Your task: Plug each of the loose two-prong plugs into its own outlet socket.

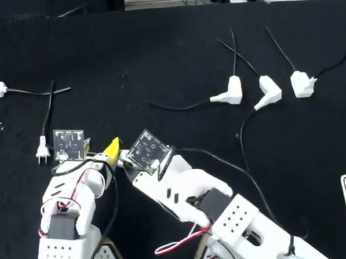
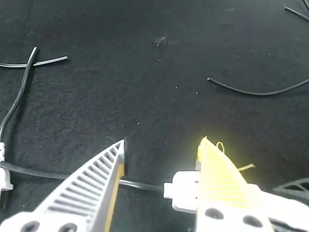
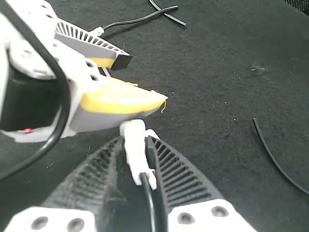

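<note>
The right gripper (image 3: 135, 141) pinches a white plug (image 3: 135, 157), while the left gripper (image 2: 162, 144) stands partly open, gripping nothing, close by.

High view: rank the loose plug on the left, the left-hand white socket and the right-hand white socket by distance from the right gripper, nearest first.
Measured from the right gripper, which is shut on the held plug:
1. The loose plug, close by on the left.
2. The left-hand socket, up and to the right.
3. The right-hand socket, at the far right end of that row.
</note>
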`<state>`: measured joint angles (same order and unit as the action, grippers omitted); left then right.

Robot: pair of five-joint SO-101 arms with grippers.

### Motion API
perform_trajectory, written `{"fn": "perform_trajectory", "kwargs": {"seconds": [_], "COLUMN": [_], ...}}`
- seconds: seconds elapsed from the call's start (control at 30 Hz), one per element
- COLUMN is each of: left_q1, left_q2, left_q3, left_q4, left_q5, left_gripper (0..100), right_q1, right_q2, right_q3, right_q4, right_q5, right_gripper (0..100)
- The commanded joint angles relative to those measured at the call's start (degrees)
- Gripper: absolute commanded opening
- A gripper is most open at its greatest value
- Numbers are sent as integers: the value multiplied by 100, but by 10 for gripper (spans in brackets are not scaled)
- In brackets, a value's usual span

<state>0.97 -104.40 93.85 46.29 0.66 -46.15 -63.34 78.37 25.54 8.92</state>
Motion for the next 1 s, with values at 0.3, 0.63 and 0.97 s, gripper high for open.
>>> {"fn": "perform_trajectory", "kwargs": {"seconds": [0.3,0.63,0.97], "left_q1": [-840,-980,-980], "left_q2": [26,756,4220], "left_q3": [-453,-734,-1736], "left_q4": [-62,-105,-1371], "left_q5": [-18,62,88], "left_gripper": [245,245,245], "right_q1": [220,220,193], "right_q2": [251,2343,3169], "right_q3": [-927,-2176,-2659], "right_q4": [756,1574,2171], "right_q5": [-70,-756,-756], "right_gripper": [10,10,10]}}
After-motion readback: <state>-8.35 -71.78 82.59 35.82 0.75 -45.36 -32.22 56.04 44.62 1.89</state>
